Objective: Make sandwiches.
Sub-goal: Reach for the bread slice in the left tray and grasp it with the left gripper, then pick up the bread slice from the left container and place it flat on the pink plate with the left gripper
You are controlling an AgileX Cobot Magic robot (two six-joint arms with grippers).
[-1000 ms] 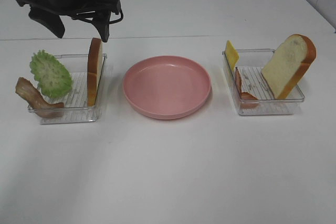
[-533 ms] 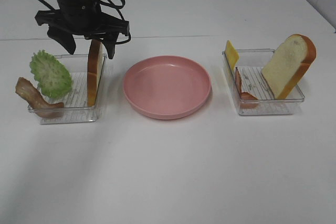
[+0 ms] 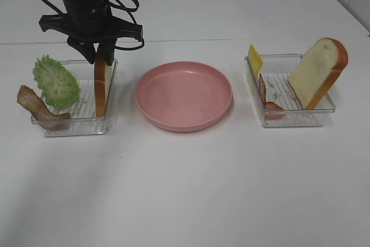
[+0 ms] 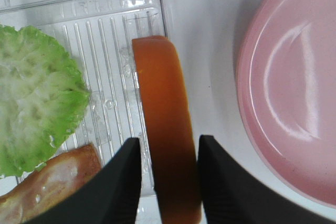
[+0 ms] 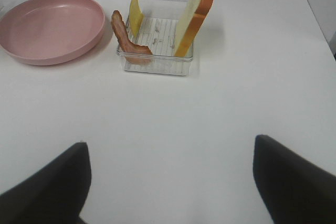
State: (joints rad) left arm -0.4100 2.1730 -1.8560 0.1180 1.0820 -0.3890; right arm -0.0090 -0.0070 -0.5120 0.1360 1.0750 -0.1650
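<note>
The left gripper (image 3: 98, 57) points straight down over the clear plastic tray (image 3: 69, 130). Its jaws straddle the upright white bread slice with orange-brown crust (image 4: 163, 108), which stands by the tray wall nearest the round pink plate (image 3: 184, 95); whether they pinch it, I cannot tell. The right gripper (image 5: 170, 182) hovers above the white worktop (image 5: 173, 114), jaws spread wide.

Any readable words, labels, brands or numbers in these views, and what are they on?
No readable text in any view.
Rim of the left clear tray: faint raised marks, too blurred to read as letters.
The pink plate, the left bread slice and the right clear tray show no print.
</note>
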